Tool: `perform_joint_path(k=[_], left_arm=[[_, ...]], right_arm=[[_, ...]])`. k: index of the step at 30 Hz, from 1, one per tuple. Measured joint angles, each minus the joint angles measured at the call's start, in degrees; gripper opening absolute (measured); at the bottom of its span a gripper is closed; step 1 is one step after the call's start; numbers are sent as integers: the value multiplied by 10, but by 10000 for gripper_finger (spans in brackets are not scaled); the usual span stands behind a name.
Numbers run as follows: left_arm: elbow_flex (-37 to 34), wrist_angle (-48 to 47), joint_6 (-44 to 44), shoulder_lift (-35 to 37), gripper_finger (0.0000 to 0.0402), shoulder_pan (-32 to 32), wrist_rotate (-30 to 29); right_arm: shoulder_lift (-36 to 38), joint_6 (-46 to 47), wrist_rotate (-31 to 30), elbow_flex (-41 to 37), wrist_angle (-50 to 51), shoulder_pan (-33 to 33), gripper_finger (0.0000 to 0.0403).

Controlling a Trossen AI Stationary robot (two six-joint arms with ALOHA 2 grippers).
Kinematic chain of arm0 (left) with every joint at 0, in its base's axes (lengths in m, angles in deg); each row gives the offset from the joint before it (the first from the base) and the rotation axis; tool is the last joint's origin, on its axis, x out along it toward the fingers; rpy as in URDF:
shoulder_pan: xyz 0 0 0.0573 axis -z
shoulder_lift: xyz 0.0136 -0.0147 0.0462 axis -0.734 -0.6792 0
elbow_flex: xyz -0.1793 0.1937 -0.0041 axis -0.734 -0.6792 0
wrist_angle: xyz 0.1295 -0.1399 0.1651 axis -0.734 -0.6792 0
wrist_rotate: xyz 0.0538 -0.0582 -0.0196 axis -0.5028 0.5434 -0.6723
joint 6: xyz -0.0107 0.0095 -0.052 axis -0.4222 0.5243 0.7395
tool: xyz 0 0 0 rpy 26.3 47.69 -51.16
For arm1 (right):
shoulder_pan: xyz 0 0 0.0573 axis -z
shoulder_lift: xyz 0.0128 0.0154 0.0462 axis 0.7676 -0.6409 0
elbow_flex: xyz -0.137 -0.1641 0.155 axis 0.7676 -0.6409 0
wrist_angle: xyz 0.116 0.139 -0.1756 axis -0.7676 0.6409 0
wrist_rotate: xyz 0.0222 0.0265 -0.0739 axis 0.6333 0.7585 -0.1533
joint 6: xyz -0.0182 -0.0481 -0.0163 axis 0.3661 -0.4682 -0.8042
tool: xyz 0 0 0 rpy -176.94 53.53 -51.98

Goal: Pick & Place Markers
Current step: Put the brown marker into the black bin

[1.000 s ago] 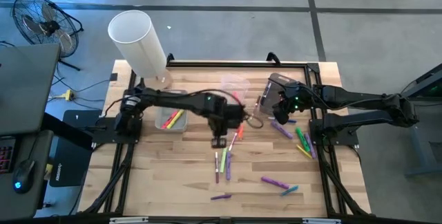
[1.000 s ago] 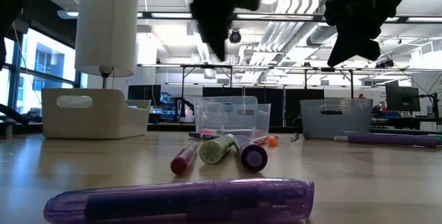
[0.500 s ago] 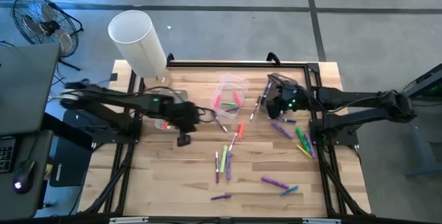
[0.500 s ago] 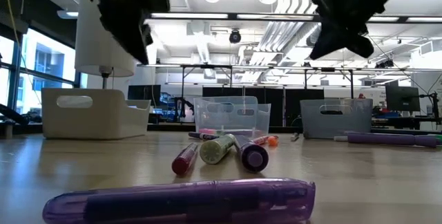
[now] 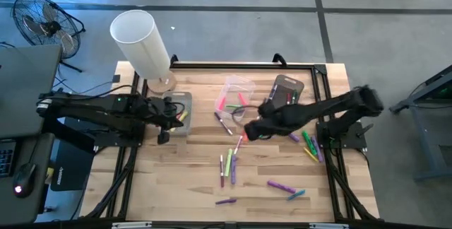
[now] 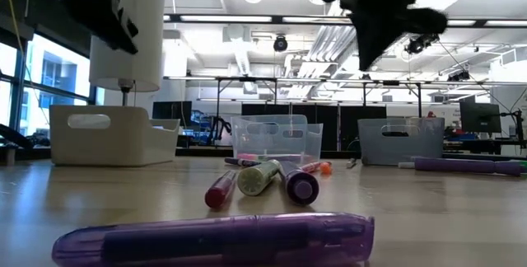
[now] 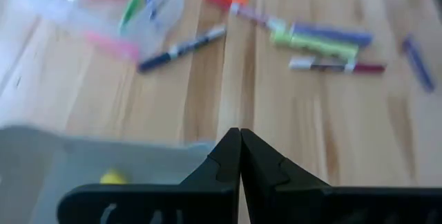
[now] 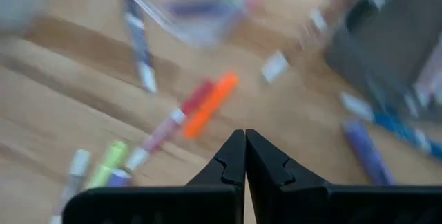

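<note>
Several markers lie flat on the wooden table: a green, pink and purple cluster (image 5: 227,165), purple ones (image 5: 281,186) near the front, more (image 5: 308,144) at the right. An orange marker (image 8: 211,104) and a red one (image 8: 181,115) lie under my right gripper (image 8: 245,135), which hangs shut and empty above the table's middle (image 5: 247,127). My left gripper (image 7: 240,135) is shut and empty, above the near edge of the grey left bin (image 5: 176,112). A yellow marker (image 7: 112,177) lies in that bin.
A clear bin (image 5: 236,93) holding pink and green markers stands at the far middle, a dark grey bin (image 5: 288,90) to its right. A white cylinder lamp (image 5: 141,45) stands at the far left. A big purple marker (image 6: 214,238) lies close to the low camera.
My left gripper has drawn back from the table's middle toward the left edge, ending over the grey bin, still shut. My right gripper has swung from beside the dark grey bin toward the table's middle, turning as it went, still shut. No marker has moved.
</note>
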Motion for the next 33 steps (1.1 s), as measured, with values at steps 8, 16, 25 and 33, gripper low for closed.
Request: perform_joint_path(k=[8,16,25,33], left_arm=[[-5,-63,-14,17,0,0,0],[-3,-59,-27,17,0,0,31],[-3,-58,-38,17,0,0,59],[-3,-58,-38,17,0,0,59]], right_arm=[[-135,169,6,87,44,-12,1],[-206,224,23,82,40,6,1],[-237,224,-9,82,31,40,1],[-237,223,-30,82,7,58,67]])
